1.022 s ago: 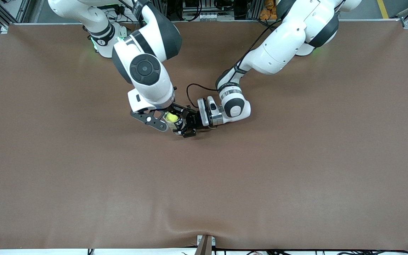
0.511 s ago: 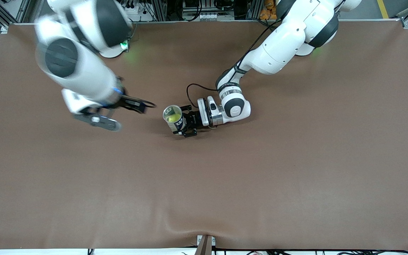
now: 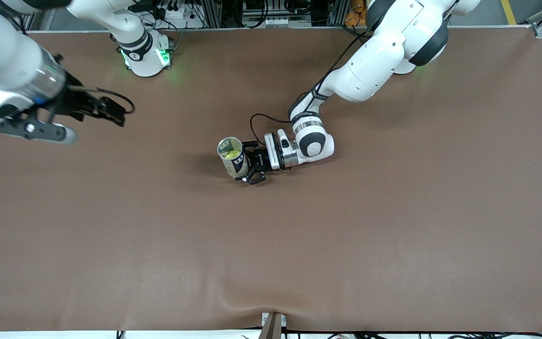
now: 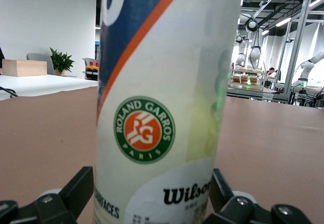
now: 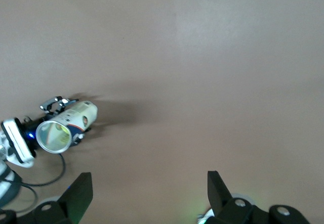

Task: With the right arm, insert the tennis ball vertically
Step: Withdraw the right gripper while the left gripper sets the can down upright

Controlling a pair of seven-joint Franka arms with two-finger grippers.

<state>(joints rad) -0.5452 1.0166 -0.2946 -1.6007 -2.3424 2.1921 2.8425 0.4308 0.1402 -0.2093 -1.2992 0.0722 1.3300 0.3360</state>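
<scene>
Standing on the worktop (image 3: 393, 226), the can (image 3: 232, 157) is between the open jaws of the left claw (image 3: 252, 165), with the ball (image 3: 234, 154) sitting inside. If that claw is backing away crookedly, the can could be tipping over. The right claw (image 3: 106, 110) is hanging spread and empty over the right arm's end.

Tennis ball can (image 4: 162, 102): clear plastic tube, upright, filling the middle of the left wrist view from top edge to bottom edge. Label: dark blue field with an orange diagonal stripe; round green badge reading "ROLAND GARROS PARIS" around an orange centre; "Wilson" in black script on a white band lower down. Yellow-green tint shows through the clear wall on one side.

Left gripper (image 4: 152, 204): black jaws standing on either side of the can's lower part, close against it.

Bench (image 4: 45, 133): brown surface, extending on both sides of the can.

Background: potted plant (image 4: 61, 62), white wall, metal frames, ceiling lights.
</scene>
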